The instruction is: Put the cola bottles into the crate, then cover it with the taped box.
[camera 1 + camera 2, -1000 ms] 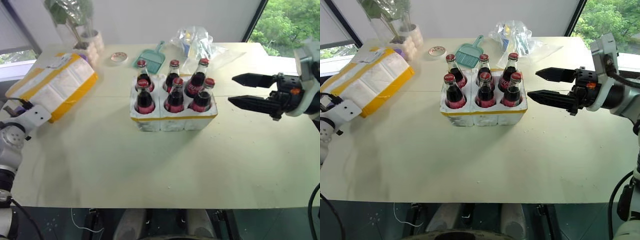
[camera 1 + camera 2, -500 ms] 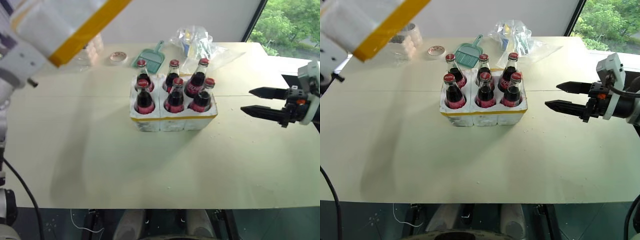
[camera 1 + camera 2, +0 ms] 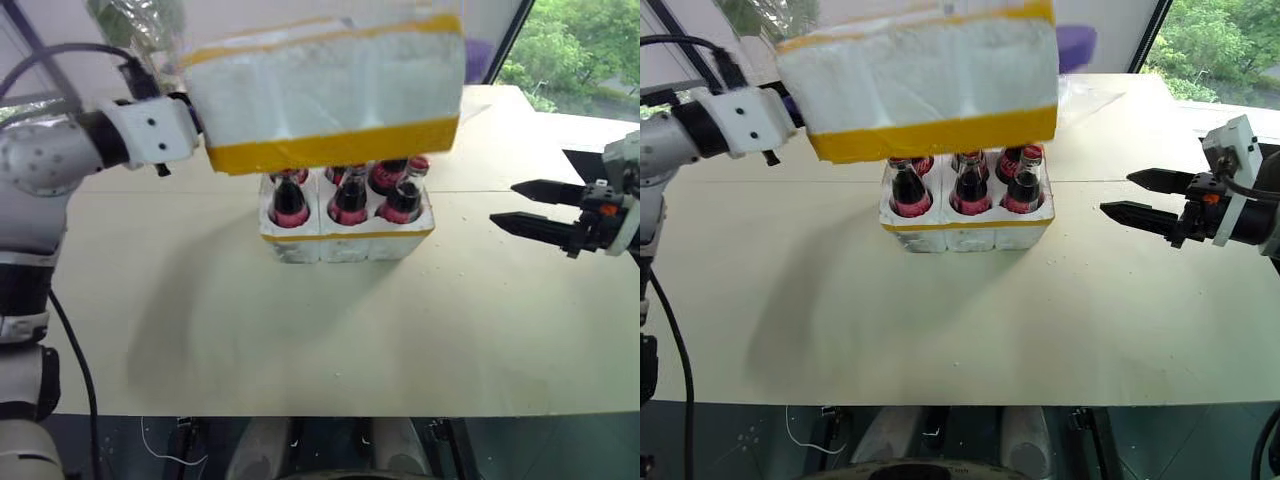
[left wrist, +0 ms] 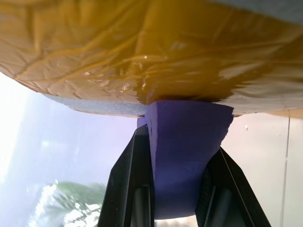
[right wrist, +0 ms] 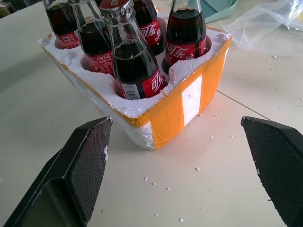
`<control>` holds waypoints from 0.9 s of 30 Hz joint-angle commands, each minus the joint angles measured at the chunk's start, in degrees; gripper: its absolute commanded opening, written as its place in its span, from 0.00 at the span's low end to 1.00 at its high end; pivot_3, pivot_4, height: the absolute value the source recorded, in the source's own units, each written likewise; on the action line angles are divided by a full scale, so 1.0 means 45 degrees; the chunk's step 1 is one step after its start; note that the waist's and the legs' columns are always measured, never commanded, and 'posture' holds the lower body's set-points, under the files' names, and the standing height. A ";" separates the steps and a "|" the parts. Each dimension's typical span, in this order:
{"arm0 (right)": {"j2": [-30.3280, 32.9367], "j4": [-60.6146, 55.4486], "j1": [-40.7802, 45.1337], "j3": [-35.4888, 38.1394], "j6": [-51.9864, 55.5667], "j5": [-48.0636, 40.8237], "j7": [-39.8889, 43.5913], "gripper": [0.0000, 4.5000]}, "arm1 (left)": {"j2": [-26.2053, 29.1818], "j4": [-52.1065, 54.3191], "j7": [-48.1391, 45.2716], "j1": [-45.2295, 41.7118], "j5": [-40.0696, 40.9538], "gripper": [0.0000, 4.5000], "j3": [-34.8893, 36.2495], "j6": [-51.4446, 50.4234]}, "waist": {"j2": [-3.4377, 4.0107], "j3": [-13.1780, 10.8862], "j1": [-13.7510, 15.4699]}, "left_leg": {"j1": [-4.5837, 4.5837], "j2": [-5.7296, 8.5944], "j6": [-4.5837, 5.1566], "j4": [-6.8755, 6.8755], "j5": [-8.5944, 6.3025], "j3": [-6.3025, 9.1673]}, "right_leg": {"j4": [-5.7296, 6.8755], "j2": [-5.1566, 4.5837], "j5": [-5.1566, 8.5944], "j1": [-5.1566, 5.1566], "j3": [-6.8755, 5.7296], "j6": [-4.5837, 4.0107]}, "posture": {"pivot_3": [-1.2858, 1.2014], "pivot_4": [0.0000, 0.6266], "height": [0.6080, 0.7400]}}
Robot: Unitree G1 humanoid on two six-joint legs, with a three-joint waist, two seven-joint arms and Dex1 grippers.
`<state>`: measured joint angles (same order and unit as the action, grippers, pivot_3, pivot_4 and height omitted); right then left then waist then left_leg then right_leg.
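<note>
While taped box hovers, cola bottles show Coca-Cola labels.

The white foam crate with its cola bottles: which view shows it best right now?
The right wrist view: the white foam crate and the cola bottles sit unobstructed. In both eye views the yellow-taped foam box hides the bottle tops. The left wrist view shows tape.

1. Big pale table, lots of bare surface up front, with little white crumbs scattered on it.
2. Crinkly clear plastic bag lying on the table.
3. Corner of a teal dustpan next to that bag.
4. Leafy plant at the back left, mostly hidden.
5. Green trees outside the window on the right.
</note>
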<state>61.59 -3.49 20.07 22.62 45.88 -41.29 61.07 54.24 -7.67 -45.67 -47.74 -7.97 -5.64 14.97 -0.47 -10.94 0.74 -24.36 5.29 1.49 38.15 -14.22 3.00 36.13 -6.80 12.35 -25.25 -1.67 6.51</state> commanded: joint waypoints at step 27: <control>-0.0263 -0.0708 -0.0986 0.1194 -0.0235 -0.0326 -0.0519 1.00 | -0.0124 0.4259 -0.0645 0.5744 0.3405 0.94 0.4623 -0.3355 | 0.0001 0.0000 0.0006 | 0.0005 -0.0007 0.0005 0.0014 -0.0003 0.0018 | -0.0004 -0.0001 -0.0001 0.0011 -0.0003 0.0002 | 0.52 0.24 0.99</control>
<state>59.68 -6.41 15.56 26.74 46.12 -42.91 58.07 53.65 8.80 -45.92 -22.33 -2.41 8.74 5.78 -0.47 -10.94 0.76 -24.34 5.26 1.51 38.21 -14.23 3.07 36.12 -6.81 12.35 -25.21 -1.68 6.51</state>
